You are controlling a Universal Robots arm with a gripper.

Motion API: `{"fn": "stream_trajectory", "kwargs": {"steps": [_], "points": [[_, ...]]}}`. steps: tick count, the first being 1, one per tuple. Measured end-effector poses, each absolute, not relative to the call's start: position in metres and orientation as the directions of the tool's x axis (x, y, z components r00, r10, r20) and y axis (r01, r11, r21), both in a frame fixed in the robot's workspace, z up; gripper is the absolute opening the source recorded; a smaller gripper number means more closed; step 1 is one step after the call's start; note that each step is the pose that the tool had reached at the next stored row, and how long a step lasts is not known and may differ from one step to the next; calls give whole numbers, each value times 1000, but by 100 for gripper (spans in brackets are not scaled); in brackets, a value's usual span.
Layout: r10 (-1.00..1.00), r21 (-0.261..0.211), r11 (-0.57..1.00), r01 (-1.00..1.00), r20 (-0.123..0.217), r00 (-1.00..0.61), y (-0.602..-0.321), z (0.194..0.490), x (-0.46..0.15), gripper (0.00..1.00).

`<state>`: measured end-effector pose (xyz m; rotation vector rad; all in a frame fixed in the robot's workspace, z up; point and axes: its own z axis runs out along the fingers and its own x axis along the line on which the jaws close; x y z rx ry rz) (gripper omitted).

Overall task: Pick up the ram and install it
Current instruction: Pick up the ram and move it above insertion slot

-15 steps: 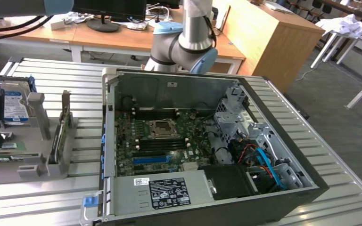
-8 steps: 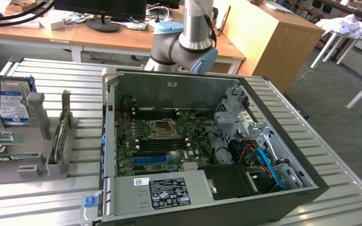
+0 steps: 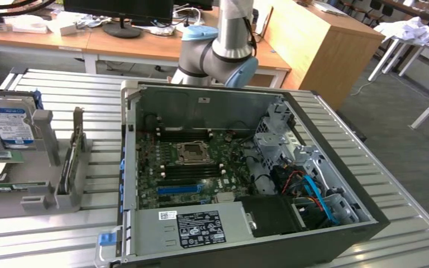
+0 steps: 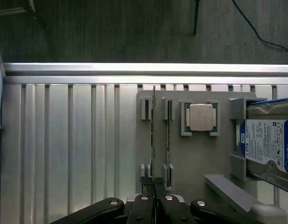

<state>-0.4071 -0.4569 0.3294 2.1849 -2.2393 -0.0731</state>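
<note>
End effector [image 4: 154, 183] has its fingers closed on a ram stick, and looks to hang well above the grey fixture plate [image 4: 200, 158]. It's lifted the ram by the near end, so I'd say pick done. Ram hangs from the gripper above the plate's notched posts, on the side farthest from the hard drive [image 4: 270, 144]. A 2nd stick [image 4: 168, 135] sits just beside it, parallel. Prob was parked upright so the top edge was free for a narrow pinch from above, w/ the gap between sticks giving finger clearance. CPU [image 4: 200, 116] lies flat in its own pocket on the plate, between the sticks and the HDD. Plate sits on the slatted aluminium desk [image 4: 64, 149]. In the exterior view the ram [image 3: 68, 164] is up in the gripper. The open PC case [image 3: 334, 234] is beside the plate w/ the motherboard [image 3: 170, 167] facing up, so slots are reachable straight down. Nothing installed that I can tell.
</note>
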Motion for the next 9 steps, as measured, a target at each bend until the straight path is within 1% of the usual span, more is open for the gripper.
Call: {"fn": "stream_trajectory", "kwargs": {"steps": [9], "points": [[-999, 42, 24, -999, -24, -25, -457, 354, -407, 12]]}}
